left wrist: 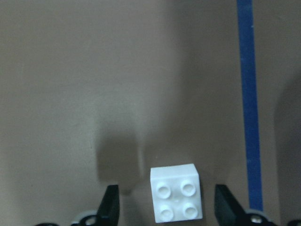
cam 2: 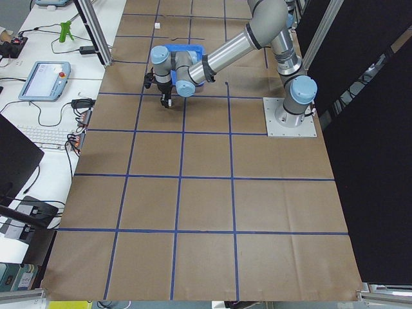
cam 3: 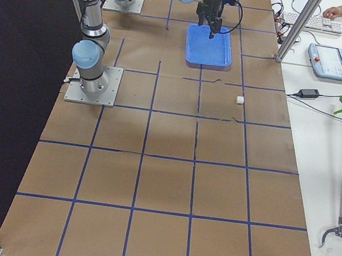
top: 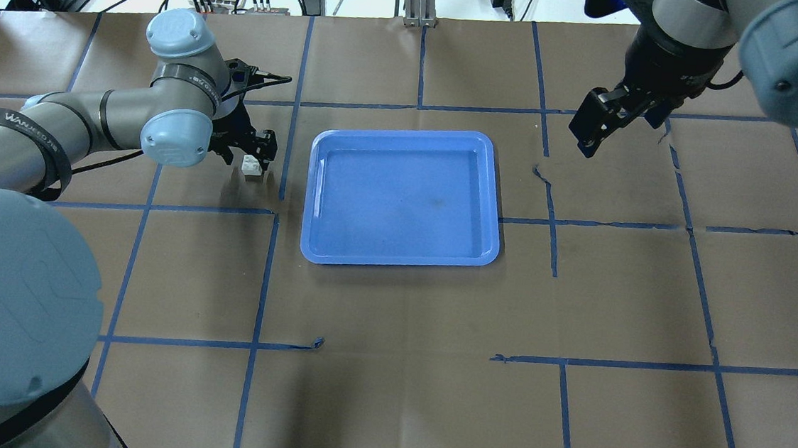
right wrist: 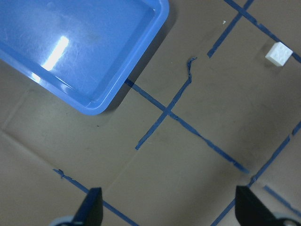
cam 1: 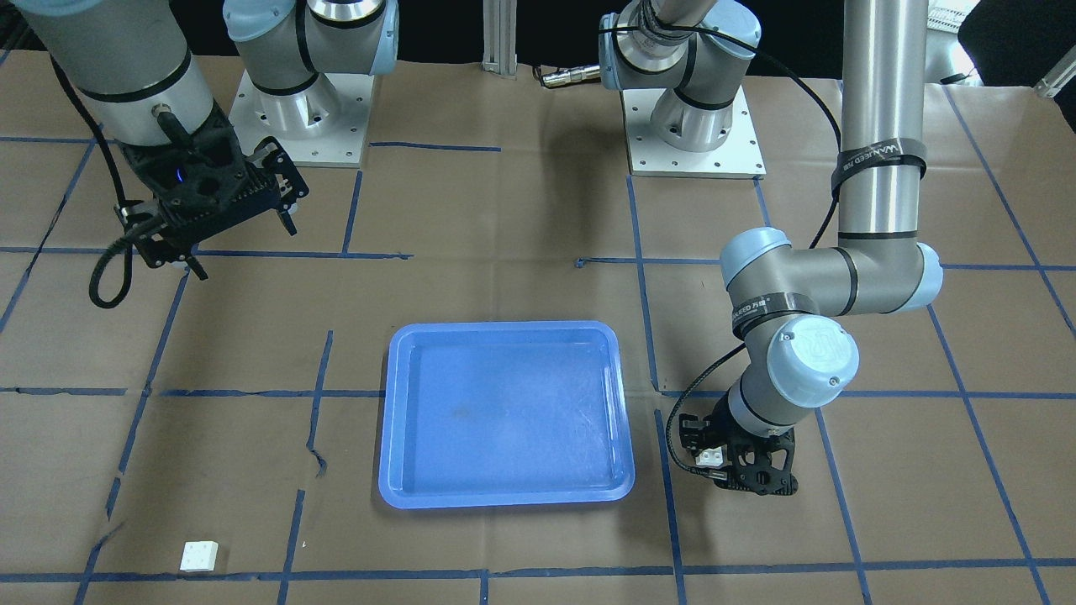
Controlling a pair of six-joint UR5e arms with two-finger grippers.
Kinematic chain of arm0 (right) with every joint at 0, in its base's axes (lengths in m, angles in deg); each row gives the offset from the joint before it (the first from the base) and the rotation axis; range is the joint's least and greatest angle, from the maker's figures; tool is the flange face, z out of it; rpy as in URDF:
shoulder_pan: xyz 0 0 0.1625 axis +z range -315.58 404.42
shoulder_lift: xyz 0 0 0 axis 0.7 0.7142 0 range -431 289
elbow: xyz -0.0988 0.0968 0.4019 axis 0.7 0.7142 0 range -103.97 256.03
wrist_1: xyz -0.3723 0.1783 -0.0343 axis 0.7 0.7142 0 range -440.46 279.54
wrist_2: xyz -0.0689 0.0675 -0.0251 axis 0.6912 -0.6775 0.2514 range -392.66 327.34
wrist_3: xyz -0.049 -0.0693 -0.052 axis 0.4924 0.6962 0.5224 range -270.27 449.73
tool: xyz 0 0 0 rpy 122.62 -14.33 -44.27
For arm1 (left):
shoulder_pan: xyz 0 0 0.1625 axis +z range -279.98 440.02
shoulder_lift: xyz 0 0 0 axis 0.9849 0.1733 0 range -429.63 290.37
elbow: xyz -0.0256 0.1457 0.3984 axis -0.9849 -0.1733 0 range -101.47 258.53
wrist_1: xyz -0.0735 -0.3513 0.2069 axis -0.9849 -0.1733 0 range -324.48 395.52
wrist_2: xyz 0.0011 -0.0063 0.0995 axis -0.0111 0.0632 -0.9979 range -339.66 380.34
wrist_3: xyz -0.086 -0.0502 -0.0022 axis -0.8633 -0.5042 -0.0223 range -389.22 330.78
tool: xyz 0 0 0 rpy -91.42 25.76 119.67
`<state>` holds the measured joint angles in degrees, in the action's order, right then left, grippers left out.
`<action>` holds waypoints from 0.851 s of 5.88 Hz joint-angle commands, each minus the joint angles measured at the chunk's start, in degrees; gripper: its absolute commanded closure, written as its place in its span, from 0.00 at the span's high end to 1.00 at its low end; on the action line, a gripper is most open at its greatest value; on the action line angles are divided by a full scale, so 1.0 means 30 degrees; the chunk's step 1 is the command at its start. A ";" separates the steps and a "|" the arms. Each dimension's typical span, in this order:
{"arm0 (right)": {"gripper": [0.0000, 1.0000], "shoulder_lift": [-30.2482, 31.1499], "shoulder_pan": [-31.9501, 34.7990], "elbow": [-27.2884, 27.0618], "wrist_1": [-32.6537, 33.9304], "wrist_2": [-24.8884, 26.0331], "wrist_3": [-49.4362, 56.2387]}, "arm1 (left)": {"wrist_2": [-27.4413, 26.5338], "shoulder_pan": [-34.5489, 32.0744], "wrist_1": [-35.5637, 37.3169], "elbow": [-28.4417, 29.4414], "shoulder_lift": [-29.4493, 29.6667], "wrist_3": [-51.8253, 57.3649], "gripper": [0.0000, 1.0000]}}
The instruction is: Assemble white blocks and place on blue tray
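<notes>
One white block (left wrist: 177, 200) sits on the brown table paper just left of the blue tray (top: 405, 196), studs up. My left gripper (left wrist: 168, 207) is low over it, open, with a finger on each side and a gap to both. The block also shows in the overhead view (top: 252, 167) and in the front view (cam 1: 710, 458). The second white block (cam 1: 199, 556) lies alone far beyond the tray's other side; it also shows in the right wrist view (right wrist: 281, 53). My right gripper (cam 1: 244, 244) is open and empty, raised above the table.
The blue tray (cam 1: 504, 416) holds nothing and lies at the table's middle. Blue tape lines grid the brown paper, with small tears near the tray. Both arm bases (cam 1: 693, 139) stand at the robot's edge. A keyboard and cables lie off the table's far side.
</notes>
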<state>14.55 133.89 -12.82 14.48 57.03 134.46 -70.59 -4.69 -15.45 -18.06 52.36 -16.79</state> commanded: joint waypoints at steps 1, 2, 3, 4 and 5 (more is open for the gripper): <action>0.99 -0.1352 -0.0957 0.0083 0.2291 -0.0191 1.0142 | -0.0039 -0.0007 -0.0206 0.0087 -0.0262 0.0048 0.14; 0.99 -0.2258 -0.1572 0.0750 0.2394 -0.1032 1.4344 | -0.0243 -0.0471 -0.0644 0.0088 -0.1105 0.1325 0.13; 0.99 -0.3978 -0.2100 0.2729 0.2250 -0.1389 1.8446 | -0.0274 -0.1868 -0.0938 0.0001 -0.2042 0.3600 0.13; 0.99 -0.5707 -0.2569 0.4750 0.2074 -0.1393 2.0924 | -0.0332 -0.4057 -0.1115 0.0000 -0.2544 0.5653 0.13; 0.99 -0.7174 -0.3154 0.6511 0.1087 -0.2089 2.1645 | -0.0304 -0.5587 -0.1146 0.0000 -0.2433 0.7762 0.13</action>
<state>-2.29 126.11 1.24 19.93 52.33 195.06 -71.50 -16.63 -18.62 -18.04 45.42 0.42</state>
